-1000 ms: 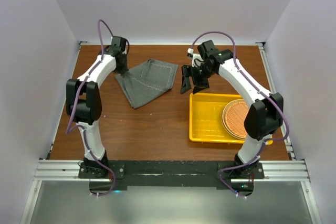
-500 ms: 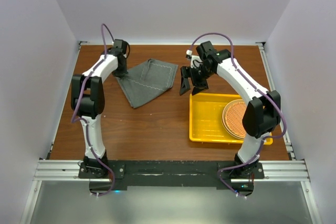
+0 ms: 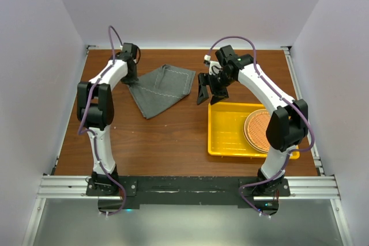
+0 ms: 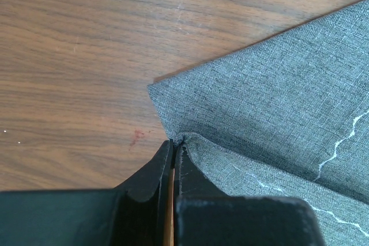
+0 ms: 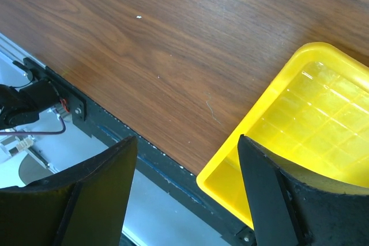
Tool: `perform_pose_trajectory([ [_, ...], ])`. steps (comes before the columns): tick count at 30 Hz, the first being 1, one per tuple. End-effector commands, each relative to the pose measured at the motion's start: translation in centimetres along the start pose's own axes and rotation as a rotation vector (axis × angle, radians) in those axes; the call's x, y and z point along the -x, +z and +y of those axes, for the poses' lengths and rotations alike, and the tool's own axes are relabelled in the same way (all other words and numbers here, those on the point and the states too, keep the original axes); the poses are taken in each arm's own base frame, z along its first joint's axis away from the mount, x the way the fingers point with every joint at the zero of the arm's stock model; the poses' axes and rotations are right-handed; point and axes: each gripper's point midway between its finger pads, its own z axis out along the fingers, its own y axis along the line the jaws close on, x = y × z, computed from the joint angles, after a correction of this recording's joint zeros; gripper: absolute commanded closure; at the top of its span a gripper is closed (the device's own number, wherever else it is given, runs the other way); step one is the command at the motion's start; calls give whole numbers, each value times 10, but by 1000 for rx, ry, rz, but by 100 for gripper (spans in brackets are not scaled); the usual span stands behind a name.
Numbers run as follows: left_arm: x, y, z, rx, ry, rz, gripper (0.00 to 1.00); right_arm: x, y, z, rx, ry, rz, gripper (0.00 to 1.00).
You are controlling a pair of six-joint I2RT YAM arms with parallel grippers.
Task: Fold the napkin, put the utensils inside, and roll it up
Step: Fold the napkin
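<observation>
Two layers of cloth show at my left fingers (image 4: pixel 173 156): they are pressed together on a raised fold of the napkin (image 3: pixel 164 87), right by its corner. A flat layer lies underneath on the wooden surface (image 3: pixel 173 136). Whether the pinch takes one ply or a doubled edge I cannot tell, as the fingers hide the seam.

The napkin sits at about 11 o'clock on the surface, seen from above. It is partly folded into an uneven shape, with its pale stitched line running across the top face. It is well apart from the yellow tray (image 3: pixel 228 136) at about 4 o'clock, which holds the round woven mat (image 3: pixel 259 129) against its right side.

My right fingers (image 5: pixel 92 200) are spread wide and hold nothing. They hover over the tray's far-left corner, between the tray and the cloth.

I judge the napkin to be light, soft and limp, with a felt-like grip that should not slip out of a firm pinch. It will sag and drag rather than hold a shape, so one corner alone would let the rest trail and crease. The better hold is on the edge near a corner, catching the hem where the stitching stiffens it. A second pinch on the neighbouring corner would keep the fold line straight. Nothing about it is fragile.

No utensils are visible in any view, so I cannot say where they lie.
</observation>
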Motion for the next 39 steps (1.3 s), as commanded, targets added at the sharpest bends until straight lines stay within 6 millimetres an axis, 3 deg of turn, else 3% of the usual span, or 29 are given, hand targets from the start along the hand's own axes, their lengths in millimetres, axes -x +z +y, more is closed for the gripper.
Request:
perform_pose_trajectory([
  [1,26,-1,10,19,-39,-76,93,2,3,-2,6,-18,8,25],
  [4,35,-1,14,42,-58,-104,78,4,8,-6,-12,-16,12,25],
  [5,39,-5,16,50,-69,-119,69,6,12,-9,-20,-15,10,25],
  [7,51,-12,19,66,-96,-161,62,13,13,-8,-22,-12,-7,25],
  [10,69,-35,23,53,-133,-229,44,32,17,-5,-21,-4,-69,25],
  [11,77,-49,24,42,-145,-259,43,43,19,-1,-9,-14,-108,25],
  [15,73,-78,10,-94,-172,-285,48,59,39,9,13,-12,-148,25],
  [17,56,-90,-10,-230,-191,-252,57,67,49,18,33,-18,-181,26],
  [18,57,-97,-27,-344,-191,-266,59,68,54,19,38,-14,-188,26],
  [20,40,-100,-44,-450,-210,-239,71,79,65,31,82,-3,-225,30],
  [24,34,-101,-68,-605,-224,-230,82,93,87,52,144,-12,-253,42],
  [27,26,-81,-67,-616,-211,-187,90,93,115,65,168,-36,-218,51],
  [28,22,-70,-68,-619,-214,-159,93,90,126,60,156,-26,-194,53],
  [33,2,-37,-55,-574,-224,-102,97,89,149,55,177,-10,-154,67],
  [39,-4,-11,-45,-543,-246,-83,100,96,164,52,188,-1,-145,73],
])
